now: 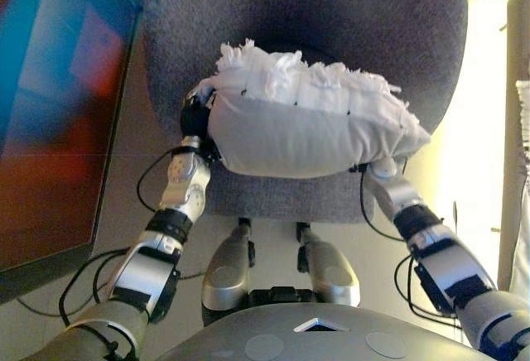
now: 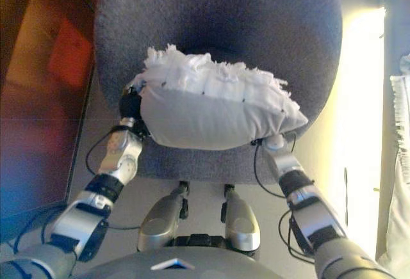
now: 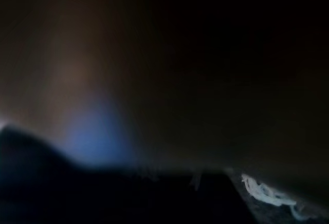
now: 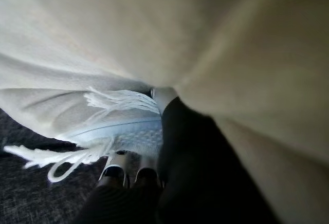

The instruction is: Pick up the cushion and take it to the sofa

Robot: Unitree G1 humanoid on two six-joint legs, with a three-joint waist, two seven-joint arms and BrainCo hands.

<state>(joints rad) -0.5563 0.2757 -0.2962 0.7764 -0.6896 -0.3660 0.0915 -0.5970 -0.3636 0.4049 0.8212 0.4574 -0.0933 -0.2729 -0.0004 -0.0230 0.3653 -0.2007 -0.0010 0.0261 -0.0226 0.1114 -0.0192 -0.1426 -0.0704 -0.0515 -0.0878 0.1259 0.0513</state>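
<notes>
- Cushion [image 1: 310, 129]: white, plain cloth on the near face, shaggy white fringe along the upper face and edges. It was held up between the two robot hands, in front of the seat of the grey armchair, tilted so that its right end sat lower than its left.
- Grey armchair [image 1: 331, 13]: rounded, in coarse dark grey fabric, filling the upper middle of both eye views. The cushion overlapped its seat; whether the cushion touched the seat could not be told.
- Left robot hand [image 1: 195, 117]: dark ribbed cover pressed against the left end of the cushion, fingers hidden behind the cloth. Its own wrist view was almost wholly dark, with only a scrap of white fringe showing. Whether its fingers were clenched or straight could not be told.
- Right robot hand [image 4: 134, 179]: under the right lower corner of the cushion. The right wrist view showed dark, silver-tipped fingers [image 4: 114, 173] lying along the underside of the cloth beside strands of fringe, with grey chair fabric past them. How far they curled could not be told.
- Dark screen [image 1: 58, 113]: large panel with blurred red and blue reflections, standing at the left of the armchair.
- Floor [image 1: 480, 129]: pale, brightly lit at the right of the armchair.
</notes>
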